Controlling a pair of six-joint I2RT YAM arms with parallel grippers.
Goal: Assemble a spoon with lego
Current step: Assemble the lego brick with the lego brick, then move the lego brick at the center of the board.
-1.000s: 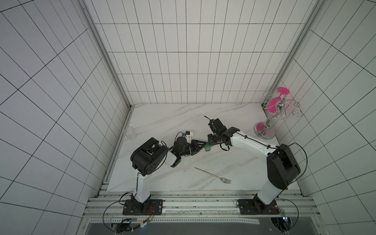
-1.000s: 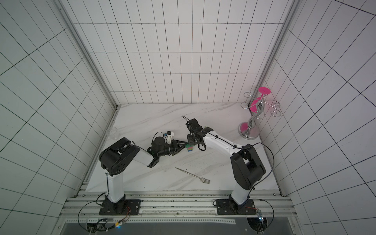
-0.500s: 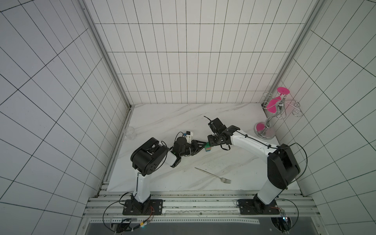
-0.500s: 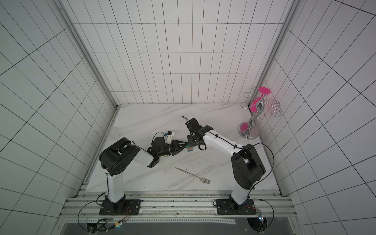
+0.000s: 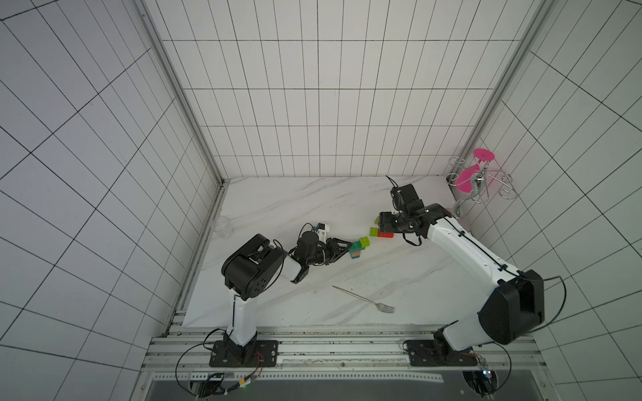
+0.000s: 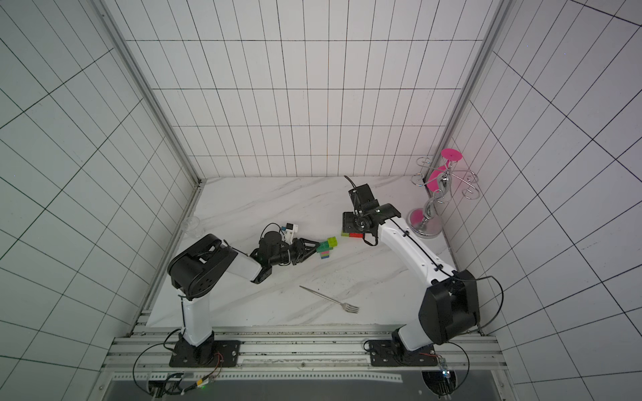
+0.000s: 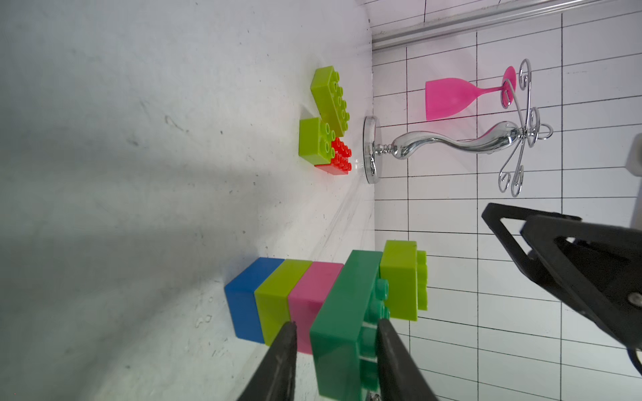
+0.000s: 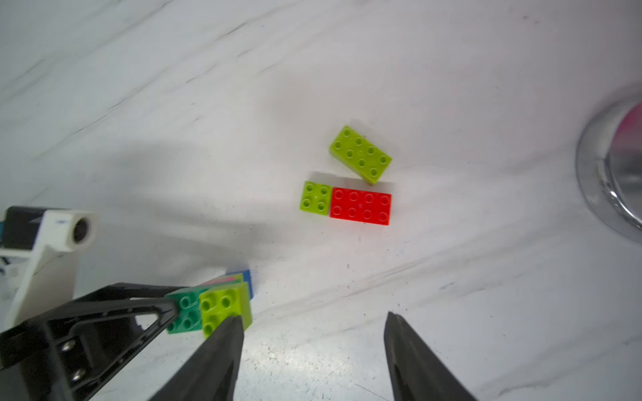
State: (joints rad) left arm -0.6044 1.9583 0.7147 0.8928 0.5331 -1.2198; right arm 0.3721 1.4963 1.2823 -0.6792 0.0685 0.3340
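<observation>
Your spoon (image 5: 357, 248) stands part-built on the desk (image 5: 278, 208), three bricks (image 8: 360, 206) lie loose at its two o'clock; right tool (image 8: 312, 317) hangs released, left tool (image 7: 336, 323) straddles it, grip unclear.

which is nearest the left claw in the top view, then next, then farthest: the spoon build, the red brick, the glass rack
1. spoon build, right at the left claw tips
2. red brick, farther right, mid-table
3. glass rack, back right corner

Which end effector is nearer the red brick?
Right. The right end effector hovers close by the red brick; the left end effector is farther off, straddling the spoon.
</observation>
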